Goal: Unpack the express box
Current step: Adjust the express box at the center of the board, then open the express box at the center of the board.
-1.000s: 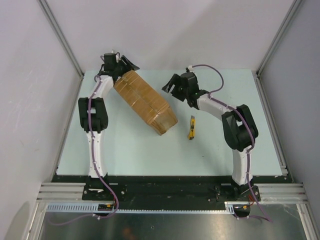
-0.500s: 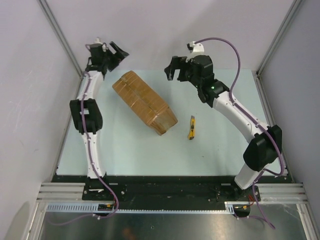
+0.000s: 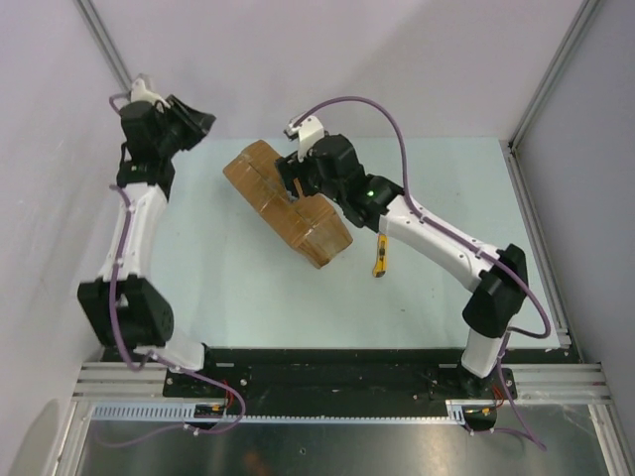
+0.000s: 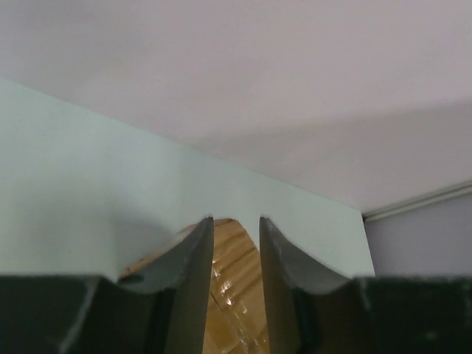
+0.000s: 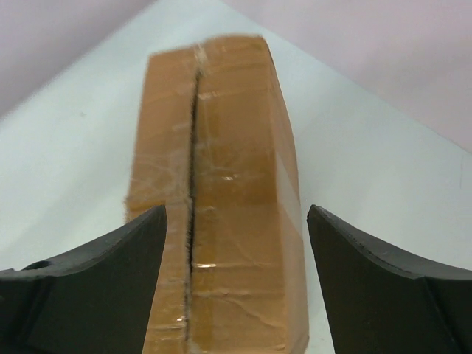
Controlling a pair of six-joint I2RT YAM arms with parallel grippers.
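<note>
The express box (image 3: 288,203) is a brown taped carton lying diagonally on the table, with a slit (image 5: 193,184) cut along its top seam. My right gripper (image 3: 296,184) hovers over its middle. In the right wrist view this gripper (image 5: 236,212) is open wide, its fingers straddling the express box (image 5: 236,147) from above without touching it. My left gripper (image 3: 201,121) is raised near the back left wall, apart from the box. In the left wrist view it (image 4: 234,219) has a narrow empty gap, and the express box (image 4: 236,295) shows beyond it.
A yellow utility knife (image 3: 379,256) lies on the pale green table (image 3: 248,297) just right of the box's near end. Grey walls and metal frame posts close in the left, back and right sides.
The right arm has swung left from the back of the table to above the box. The left arm has lifted up and back toward the left wall, and its jaws have narrowed.
</note>
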